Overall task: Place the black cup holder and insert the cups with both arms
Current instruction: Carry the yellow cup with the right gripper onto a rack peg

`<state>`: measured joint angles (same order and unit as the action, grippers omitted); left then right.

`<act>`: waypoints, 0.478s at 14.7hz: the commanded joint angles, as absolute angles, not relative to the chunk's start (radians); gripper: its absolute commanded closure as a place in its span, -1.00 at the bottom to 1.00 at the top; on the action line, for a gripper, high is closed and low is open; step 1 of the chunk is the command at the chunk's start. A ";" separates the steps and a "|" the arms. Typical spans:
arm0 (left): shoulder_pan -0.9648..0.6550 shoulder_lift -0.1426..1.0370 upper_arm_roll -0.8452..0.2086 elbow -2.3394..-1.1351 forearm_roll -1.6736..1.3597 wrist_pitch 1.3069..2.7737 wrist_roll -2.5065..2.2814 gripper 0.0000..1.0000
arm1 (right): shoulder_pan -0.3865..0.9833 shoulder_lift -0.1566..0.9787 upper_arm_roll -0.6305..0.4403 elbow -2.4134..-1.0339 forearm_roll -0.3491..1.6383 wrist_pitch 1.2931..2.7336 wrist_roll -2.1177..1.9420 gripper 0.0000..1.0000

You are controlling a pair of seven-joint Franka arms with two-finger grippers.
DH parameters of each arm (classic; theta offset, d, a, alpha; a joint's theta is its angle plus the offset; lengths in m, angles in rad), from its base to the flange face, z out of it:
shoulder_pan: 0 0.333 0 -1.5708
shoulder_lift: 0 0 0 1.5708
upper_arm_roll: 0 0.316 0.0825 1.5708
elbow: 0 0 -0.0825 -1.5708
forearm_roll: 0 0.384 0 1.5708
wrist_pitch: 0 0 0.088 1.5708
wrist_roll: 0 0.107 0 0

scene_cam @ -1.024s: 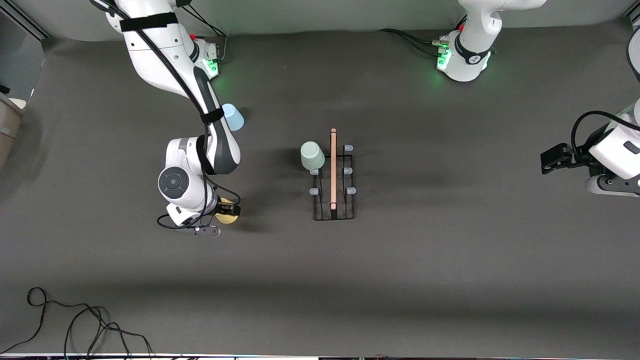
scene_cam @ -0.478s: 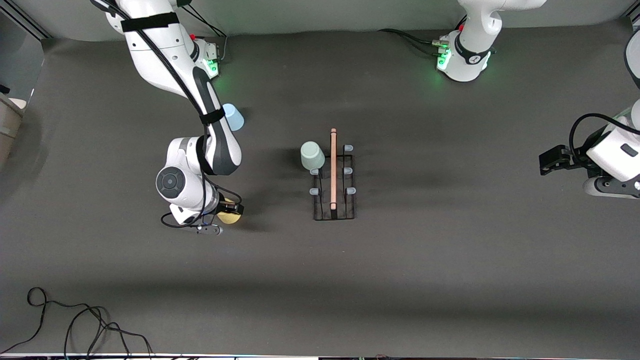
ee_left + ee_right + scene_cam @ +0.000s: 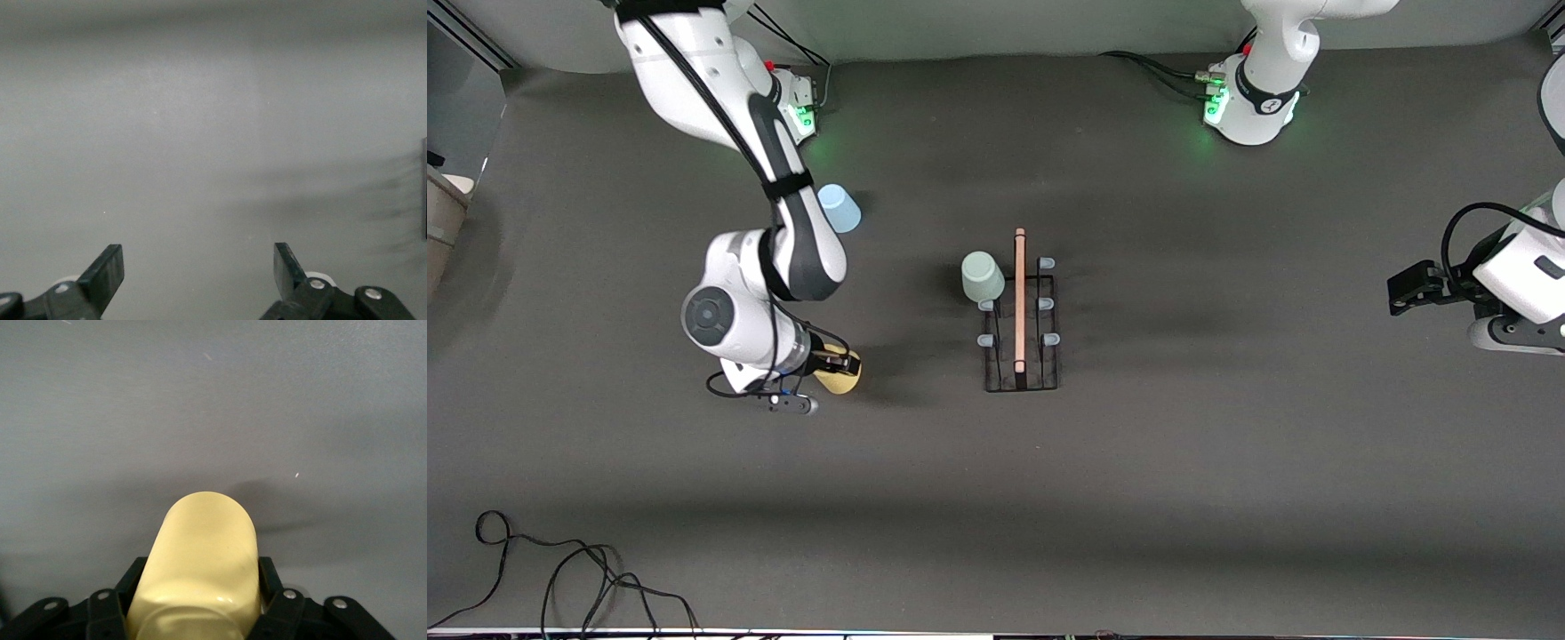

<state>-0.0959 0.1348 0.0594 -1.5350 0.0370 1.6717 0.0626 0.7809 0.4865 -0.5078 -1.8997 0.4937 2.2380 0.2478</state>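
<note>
**Right gripper pinches the yellow cup; left gripper waits spread**

The right gripper (image 3: pixel 838 365) is pressed in on the yellow cup (image 3: pixel 843 375), its fingers (image 3: pixel 268 577) bearing against both flanks of the tumbler. In the right wrist view the cup (image 3: pixel 200 567) fills the space between them, its closed base facing the wrist camera over bare grey table (image 3: pixel 213 407). The right arm (image 3: pixel 729 116) reaches down from its base and bends over this end of the table.

From that gripper, the light blue cup (image 3: pixel 839 208) stands farther from the front camera, toward the right arm's base, upside down on the table and just beside the arm's forearm. The black cup holder (image 3: pixel 1021 324) stands well apart from the gripper, toward the left arm's end, at about mid-table. Its wooden rod handle (image 3: pixel 1019 300) runs along the top of the rack, with whitish-capped prongs (image 3: pixel 1048 339) on either side of it. The grey-green cup (image 3: pixel 982 276) sits upside down on the corner prong on the side of the rack nearest the right gripper's end, farthest from the front camera.

The left gripper (image 3: pixel 1409 289) waits well apart from the rack, at the left arm's end of the table. Its fingers (image 3: pixel 107 273) are spread wide with nothing between them, only grey table surface under them.
</note>
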 commanded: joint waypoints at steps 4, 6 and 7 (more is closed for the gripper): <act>-0.069 0.130 0.069 -1.517 -0.020 1.680 0.112 -0.99 | 0.819 0.380 -0.511 -1.786 0.508 2.091 0.478 1.00; -0.069 0.127 0.067 -1.517 -0.018 1.678 0.110 -0.99 | 0.853 0.396 -0.509 -1.731 0.508 2.088 0.561 1.00; -0.071 0.126 0.067 -1.517 -0.012 1.672 0.104 -0.99 | 0.873 0.411 -0.509 -1.705 0.508 2.088 0.602 1.00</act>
